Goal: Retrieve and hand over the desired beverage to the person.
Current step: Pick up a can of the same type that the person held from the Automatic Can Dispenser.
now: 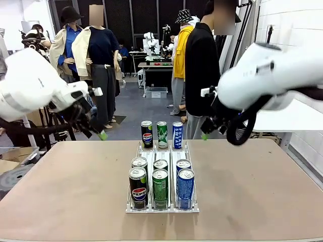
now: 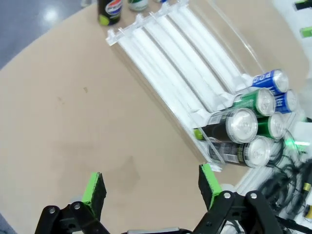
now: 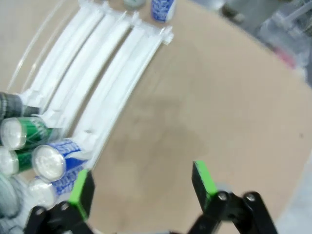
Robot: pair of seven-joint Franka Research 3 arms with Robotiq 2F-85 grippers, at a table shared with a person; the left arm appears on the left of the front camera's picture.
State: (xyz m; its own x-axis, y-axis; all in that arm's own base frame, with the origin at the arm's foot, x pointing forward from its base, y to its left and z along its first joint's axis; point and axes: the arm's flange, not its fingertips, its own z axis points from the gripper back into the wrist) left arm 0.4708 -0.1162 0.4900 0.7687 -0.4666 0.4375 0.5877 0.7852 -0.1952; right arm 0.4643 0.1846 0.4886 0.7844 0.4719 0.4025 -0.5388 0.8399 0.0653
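A clear three-lane rack [image 1: 189, 201] lies mid-table. Black Pepsi cans [image 1: 139, 187], green cans [image 1: 160, 185] and blue cans [image 1: 185, 185] fill its near end. Past its far end stand a Pepsi can [image 1: 147, 133], a green can [image 1: 162, 134] and a blue Pocari can [image 1: 177, 134]. The person [image 1: 202, 70], in a black jacket, stands beyond the far edge. My left gripper [image 1: 98, 132] hovers open over the far left of the table, holding nothing [image 2: 152, 187]. My right gripper [image 1: 208, 130] hovers open at the far right, also holding nothing [image 3: 141, 184].
In the left wrist view the rack [image 2: 185, 63] runs diagonally, with standing cans [image 2: 243, 124] at its right end. In the right wrist view the rack [image 3: 112, 73] has cans [image 3: 48, 161] at lower left. Bare brown table [image 1: 65, 191] spreads on both sides of the rack.
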